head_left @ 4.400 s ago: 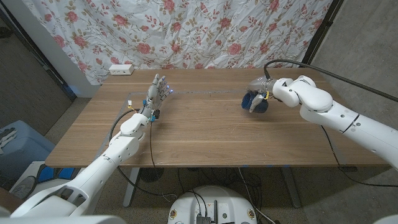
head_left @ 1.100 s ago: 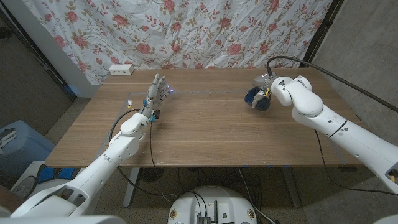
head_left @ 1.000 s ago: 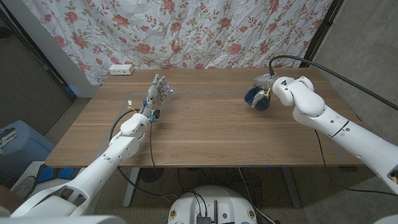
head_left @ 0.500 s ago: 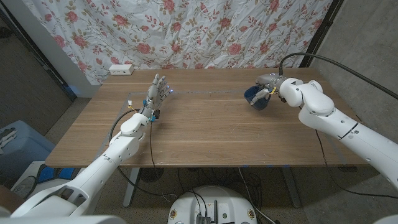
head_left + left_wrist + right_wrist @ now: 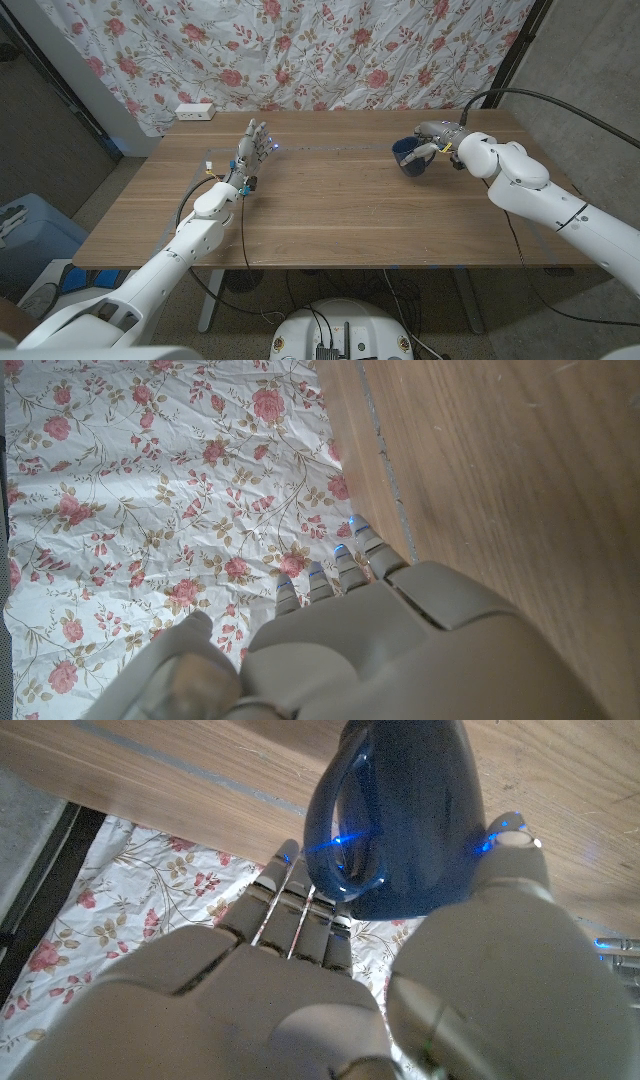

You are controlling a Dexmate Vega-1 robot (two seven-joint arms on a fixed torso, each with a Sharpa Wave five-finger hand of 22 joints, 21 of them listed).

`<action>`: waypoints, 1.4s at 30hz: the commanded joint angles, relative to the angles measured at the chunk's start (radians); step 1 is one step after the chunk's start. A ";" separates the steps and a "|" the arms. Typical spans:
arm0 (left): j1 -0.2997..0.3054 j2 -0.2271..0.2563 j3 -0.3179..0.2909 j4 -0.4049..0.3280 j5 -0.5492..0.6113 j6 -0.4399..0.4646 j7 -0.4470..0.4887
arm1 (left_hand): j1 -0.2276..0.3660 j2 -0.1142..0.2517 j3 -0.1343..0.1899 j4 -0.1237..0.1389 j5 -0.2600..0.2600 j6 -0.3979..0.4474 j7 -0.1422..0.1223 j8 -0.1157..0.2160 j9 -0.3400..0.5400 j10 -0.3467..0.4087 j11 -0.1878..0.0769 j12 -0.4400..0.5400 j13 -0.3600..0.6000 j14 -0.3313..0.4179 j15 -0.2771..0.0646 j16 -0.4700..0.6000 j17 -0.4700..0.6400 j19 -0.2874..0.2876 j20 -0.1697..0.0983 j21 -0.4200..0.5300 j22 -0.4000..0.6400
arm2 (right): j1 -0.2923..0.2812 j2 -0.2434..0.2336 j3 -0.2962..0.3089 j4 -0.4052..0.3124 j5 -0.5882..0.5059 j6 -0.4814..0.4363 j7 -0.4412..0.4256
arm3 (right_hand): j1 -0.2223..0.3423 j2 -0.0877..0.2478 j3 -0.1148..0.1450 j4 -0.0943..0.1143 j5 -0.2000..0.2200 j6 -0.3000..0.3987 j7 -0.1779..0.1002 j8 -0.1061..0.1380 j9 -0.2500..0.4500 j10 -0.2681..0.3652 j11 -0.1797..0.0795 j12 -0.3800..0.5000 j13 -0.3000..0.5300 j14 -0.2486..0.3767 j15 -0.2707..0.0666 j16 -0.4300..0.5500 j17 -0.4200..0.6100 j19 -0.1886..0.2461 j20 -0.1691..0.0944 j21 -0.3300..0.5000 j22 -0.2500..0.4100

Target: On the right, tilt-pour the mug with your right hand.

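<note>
A dark blue mug [image 5: 407,158] is held close to upright above the table's far right, its mouth facing up. My right hand [image 5: 438,137] reaches it from the right and grips it. In the right wrist view the mug [image 5: 400,810] sits between the thumb [image 5: 515,890] on one side and the fingers [image 5: 290,905] by the handle. My left hand [image 5: 250,152] hovers over the left half of the table, fingers apart and pointing away, holding nothing. The left wrist view has its back [image 5: 400,650] before the floral cloth.
A white power strip [image 5: 195,112] lies at the table's [image 5: 330,215] far left corner. A floral curtain [image 5: 300,50] hangs right behind the table's back edge. A black cable [image 5: 520,98] arcs over my right arm.
My right arm has swung its elbow out to the right and the wrist has turned back. The mug has gone from tilted to nearly upright. The left hand has stayed still.
</note>
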 commanded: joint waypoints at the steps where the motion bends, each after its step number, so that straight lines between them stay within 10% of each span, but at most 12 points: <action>1: -0.001 0.001 0.000 0.000 -0.001 0.001 -0.003 | -0.003 0.119 0.006 0.001 0.008 -0.003 -0.007 0.006 0.003 -0.003 -0.007 0.004 0.005 0.008 -0.004 0.005 0.005 0.008 0.000 0.006 0.003 | -0.043 -0.024 0.014 0.008 0.158 0.005 -0.145 | 0.086 0.135 0.023 0.017 -0.003 0.228 -0.193 0.033 0.002 0.168 -0.154 -0.001 0.005 0.003 -0.158 0.006 0.006 0.008 -0.064 0.009 0.002; 42: -0.001 0.001 0.000 0.001 -0.001 0.000 -0.003 | -0.003 0.119 0.006 0.001 0.008 -0.002 -0.006 0.007 0.003 -0.003 -0.006 0.004 0.005 0.008 -0.003 0.005 0.005 0.009 0.000 0.006 0.003 | -0.151 0.042 0.019 0.235 0.400 0.357 -0.521 | 0.130 0.146 0.018 0.003 -0.025 0.237 -0.207 0.045 0.003 0.173 -0.154 -0.016 0.008 -0.013 -0.160 0.011 0.027 0.009 -0.067 0.006 0.003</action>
